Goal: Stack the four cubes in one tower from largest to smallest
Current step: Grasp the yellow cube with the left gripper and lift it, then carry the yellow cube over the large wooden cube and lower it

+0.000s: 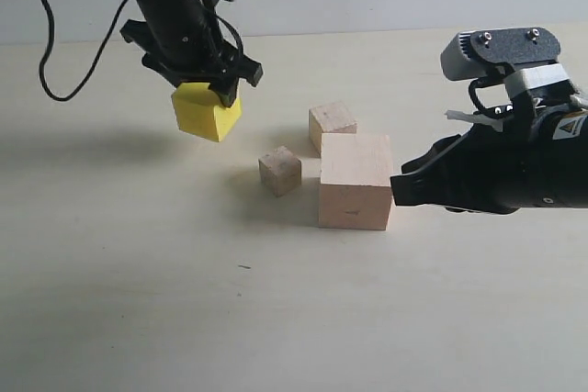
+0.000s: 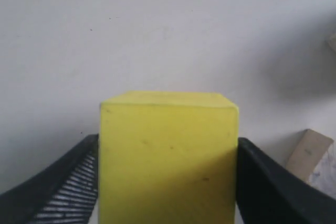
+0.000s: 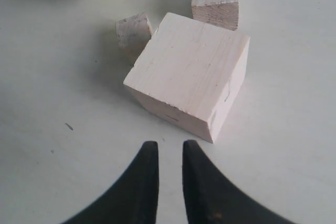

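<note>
In the upper left of the exterior view, the left tool (image 1: 204,89) reaches down from above. Its jaws are clamped on opposite sides of the yellow cube (image 1: 207,115). The left wrist view agrees: the cube's yellow face fills the space between the two dark fingers (image 2: 68,182). The cube sits a little tilted in the grip. It is clear of the worktop (image 1: 138,300). As the second-largest piece it belongs directly on the base, which is probably why it is the one in hand.

Near the centre, the smallest tan cube (image 1: 280,172) rests on the worktop, turned on a slant. Up and to the right of it is the slightly larger tan cube (image 1: 333,126). The two are apart and untouched, which fits their going on last.

Right of centre, the large pale cube (image 1: 356,181) stands flat on the worktop with its top face bare, ready to serve as the base. Nothing is stacked yet.

At the right edge, the right tool (image 1: 397,190) hovers well above the worktop, with its tips pointing at the large cube's right side and just short of it. In the right wrist view its jaws stand slightly apart, with a narrow slit between them and nothing in it. It is probably parked there to wait, or to steady the base.
</note>
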### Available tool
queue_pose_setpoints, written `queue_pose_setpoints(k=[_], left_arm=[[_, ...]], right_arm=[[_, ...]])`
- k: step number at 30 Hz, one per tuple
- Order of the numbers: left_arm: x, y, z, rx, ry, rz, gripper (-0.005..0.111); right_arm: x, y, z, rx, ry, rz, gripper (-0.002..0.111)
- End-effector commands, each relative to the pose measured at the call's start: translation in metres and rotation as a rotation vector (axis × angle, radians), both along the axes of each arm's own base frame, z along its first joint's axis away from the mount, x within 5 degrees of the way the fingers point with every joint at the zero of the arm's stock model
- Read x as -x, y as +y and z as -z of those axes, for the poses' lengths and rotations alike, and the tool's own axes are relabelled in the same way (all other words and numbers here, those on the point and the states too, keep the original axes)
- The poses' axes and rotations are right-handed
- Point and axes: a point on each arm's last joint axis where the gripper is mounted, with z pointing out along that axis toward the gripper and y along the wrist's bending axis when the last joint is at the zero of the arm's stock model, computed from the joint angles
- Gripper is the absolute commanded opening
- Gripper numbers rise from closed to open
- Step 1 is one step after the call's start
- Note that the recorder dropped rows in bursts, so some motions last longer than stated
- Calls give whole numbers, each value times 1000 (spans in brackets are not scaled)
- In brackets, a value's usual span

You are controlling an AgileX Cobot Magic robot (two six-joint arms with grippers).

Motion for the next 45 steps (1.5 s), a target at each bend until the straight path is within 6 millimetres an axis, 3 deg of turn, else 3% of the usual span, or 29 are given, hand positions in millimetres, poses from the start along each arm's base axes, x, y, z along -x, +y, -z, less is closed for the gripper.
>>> queue_pose_setpoints(k=[1, 5, 11, 17, 24, 29, 34, 39, 45], left_arm=[[12, 5, -38, -13, -12, 73, 0], [28, 4, -58, 31, 43, 198, 0], [49, -11, -69, 181, 143, 514, 0], [57, -27, -76, 331, 83, 814, 0], [68, -46, -86, 292, -23, 1073, 0], [78, -68, -94, 217, -69, 1167, 0], [78, -89, -88, 138, -94, 1238, 0], [79, -97, -83, 104, -130, 1360, 0], [75, -100, -71, 101, -95, 1344, 0]], right_arm=[[-2, -3, -3, 6, -22, 3, 18], [-8, -23, -15, -16, -70, 98, 18], [-9, -51, -31, -91, -107, 271, 18], [-1, -52, -35, -97, -86, 250, 18], [6, -50, -34, -92, -30, 217, 18], [8, -50, -34, -92, -25, 211, 18], [8, -50, -34, -91, -16, 208, 18], [9, -49, -33, -92, 0, 203, 18], [10, -49, -33, -92, 0, 201, 18]])
